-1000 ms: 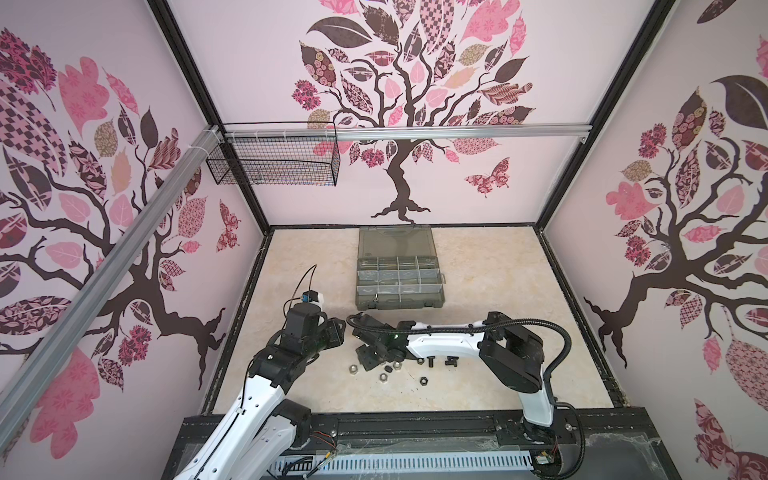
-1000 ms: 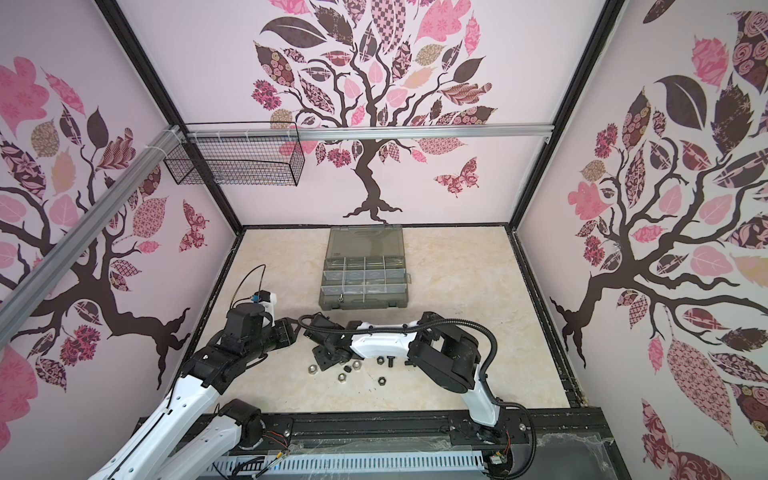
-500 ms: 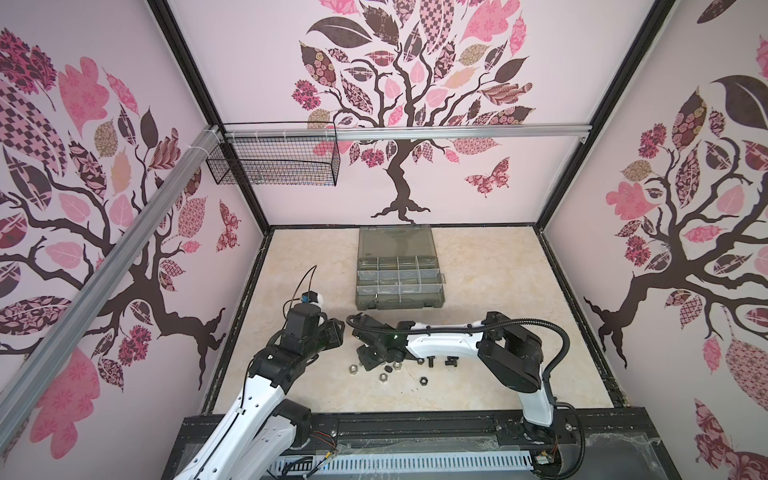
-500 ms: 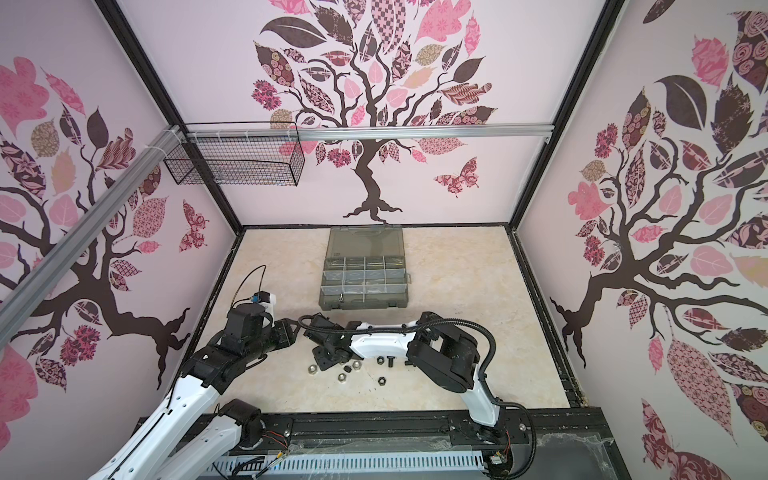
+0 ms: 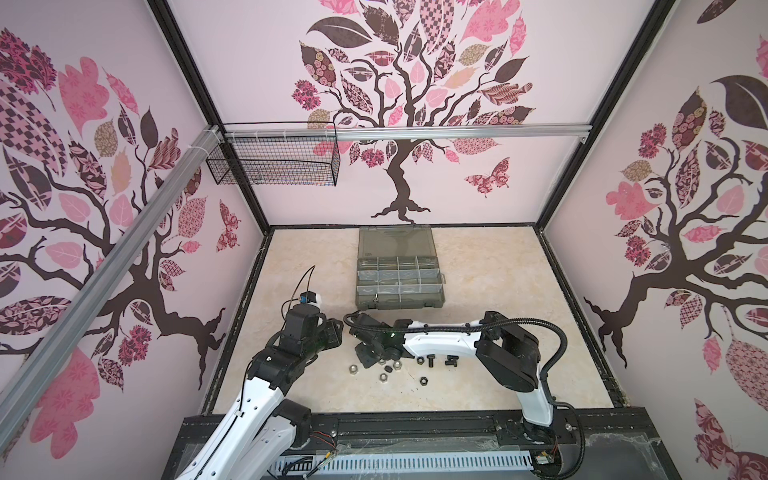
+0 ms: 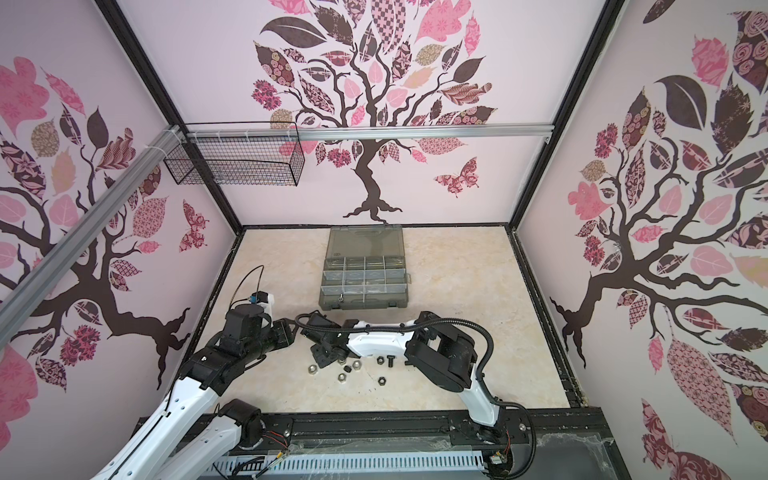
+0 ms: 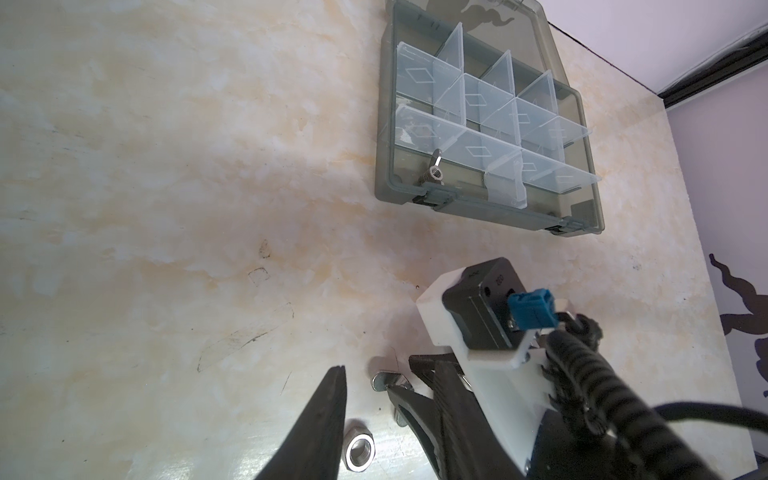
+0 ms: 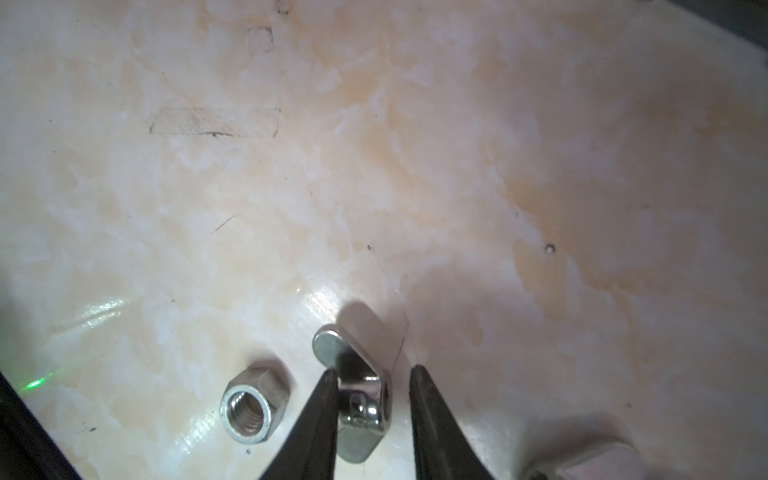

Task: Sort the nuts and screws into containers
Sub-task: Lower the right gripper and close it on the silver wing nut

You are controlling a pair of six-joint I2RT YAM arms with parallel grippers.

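Marbled worktop (image 8: 374, 166) beneath; my right end effector (image 8: 372, 370) has narrowed around the silver wing nut (image 8: 358, 401), touching one side, not yet clamped. Pickup looks imminent.

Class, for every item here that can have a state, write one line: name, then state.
organiser case: lid open
wing nut in case: lying in near-left corner compartment
right end effector: open, straddling table wing nut, one finger touching
table wing nut: resting on table, ungripped
left end effector: both fingers show, part open
silver hex nut: loose on table
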